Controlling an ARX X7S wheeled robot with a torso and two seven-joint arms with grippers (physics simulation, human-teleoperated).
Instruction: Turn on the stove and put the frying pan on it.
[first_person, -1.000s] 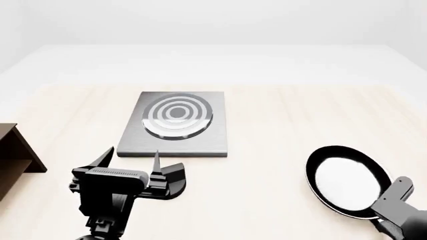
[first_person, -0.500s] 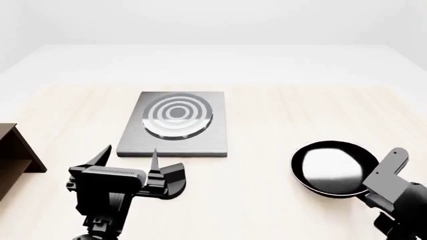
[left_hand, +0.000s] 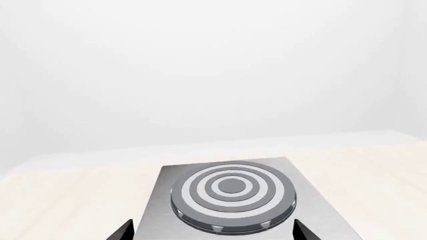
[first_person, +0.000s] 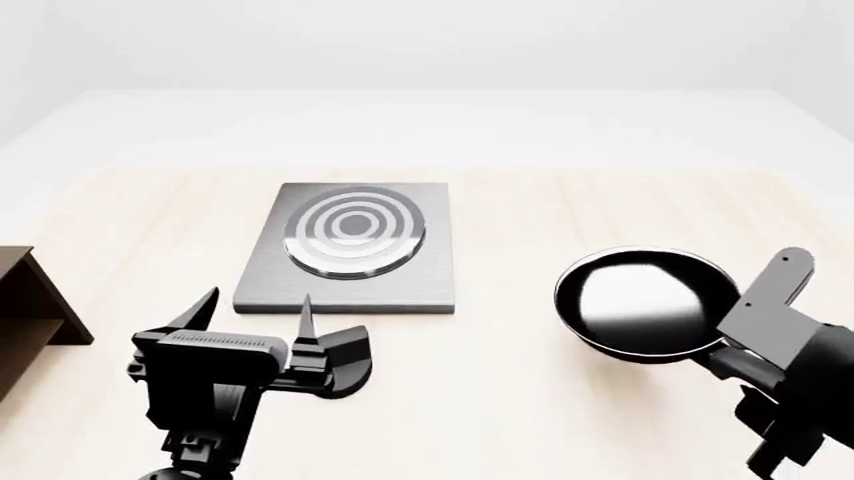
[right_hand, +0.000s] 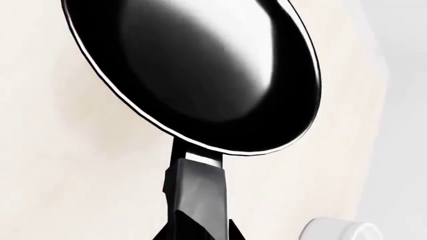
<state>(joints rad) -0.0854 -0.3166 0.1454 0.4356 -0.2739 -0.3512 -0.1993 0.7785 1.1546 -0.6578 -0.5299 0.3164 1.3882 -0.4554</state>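
Pan in my right gripper, stove off to its left.

A brown shelf (first_person: 30, 310) sits at the far left edge of the surface (first_person: 534, 210). My left gripper (first_person: 254, 320) hangs open and empty over the black knob (first_person: 340, 368), just before the grey stove (first_person: 350, 248). My right gripper (first_person: 747, 345) is clamped on the frying pan (first_person: 645, 303) handle, pan well right of the stove. A white round thing (right_hand: 340, 231) lies nearby.

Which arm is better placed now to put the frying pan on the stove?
The right. The right gripper holds the frying pan by its handle, beside the stove. The left gripper is open and empty, over the black knob in front of the stove.
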